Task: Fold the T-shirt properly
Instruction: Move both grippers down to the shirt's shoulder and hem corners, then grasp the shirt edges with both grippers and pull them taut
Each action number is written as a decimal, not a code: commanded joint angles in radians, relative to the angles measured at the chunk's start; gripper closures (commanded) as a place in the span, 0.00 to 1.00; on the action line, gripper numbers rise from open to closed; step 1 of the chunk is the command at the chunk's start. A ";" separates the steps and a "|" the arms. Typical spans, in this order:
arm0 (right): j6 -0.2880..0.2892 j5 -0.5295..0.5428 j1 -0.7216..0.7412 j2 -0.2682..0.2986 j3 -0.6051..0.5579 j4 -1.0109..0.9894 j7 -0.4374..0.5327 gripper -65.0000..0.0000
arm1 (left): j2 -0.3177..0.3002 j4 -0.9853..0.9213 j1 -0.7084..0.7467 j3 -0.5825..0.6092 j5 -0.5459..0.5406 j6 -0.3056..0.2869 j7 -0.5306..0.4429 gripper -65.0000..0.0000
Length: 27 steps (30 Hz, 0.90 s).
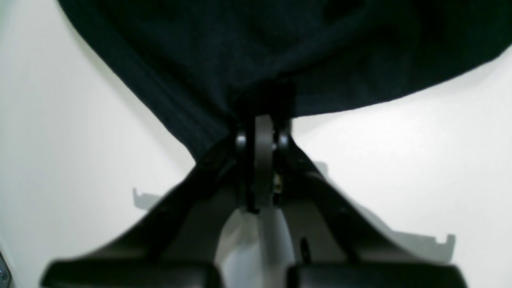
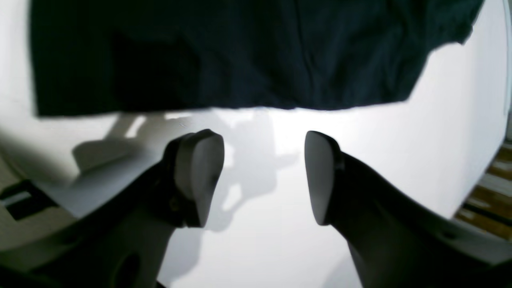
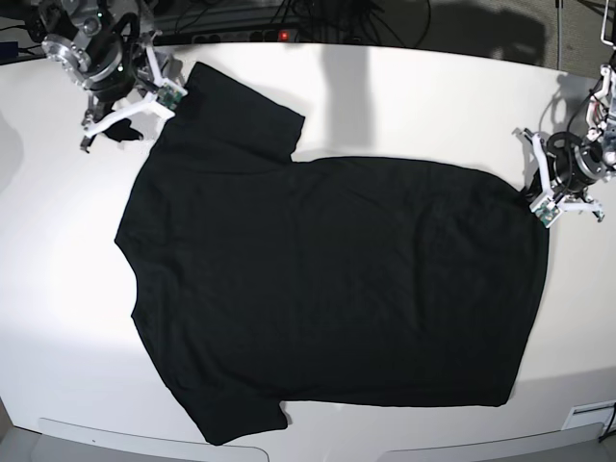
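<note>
The black T-shirt (image 3: 327, 289) lies spread flat on the white table (image 3: 414, 96), plain side up, sleeves toward the far and near edges and hem toward the right. My left gripper (image 3: 535, 198) sits at the hem's far right corner. In the left wrist view it (image 1: 262, 120) is shut on a bunched edge of the black cloth (image 1: 280, 48). My right gripper (image 3: 135, 108) is at the far left, beside the far sleeve. In the right wrist view it (image 2: 262, 176) is open and empty over bare table, just short of the shirt's edge (image 2: 224, 52).
Cables and a power strip (image 3: 279, 34) run along the table's far edge. The table's rounded edge and a wooden floor (image 2: 492, 192) show at the right of the right wrist view. Bare white table surrounds the shirt.
</note>
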 commanded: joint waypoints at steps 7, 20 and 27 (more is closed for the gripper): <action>-0.010 0.007 0.023 0.011 -0.011 -0.075 0.102 0.45 | -0.012 0.002 0.000 0.002 0.004 -0.012 0.027 1.00; -0.015 -0.071 0.206 0.002 -0.283 -0.193 0.007 0.45 | -0.012 0.002 0.000 0.002 0.005 -0.012 0.027 1.00; -0.028 -0.066 0.232 -0.039 -0.324 -0.193 0.007 0.48 | -0.012 0.002 0.000 0.002 0.004 -0.012 0.027 1.00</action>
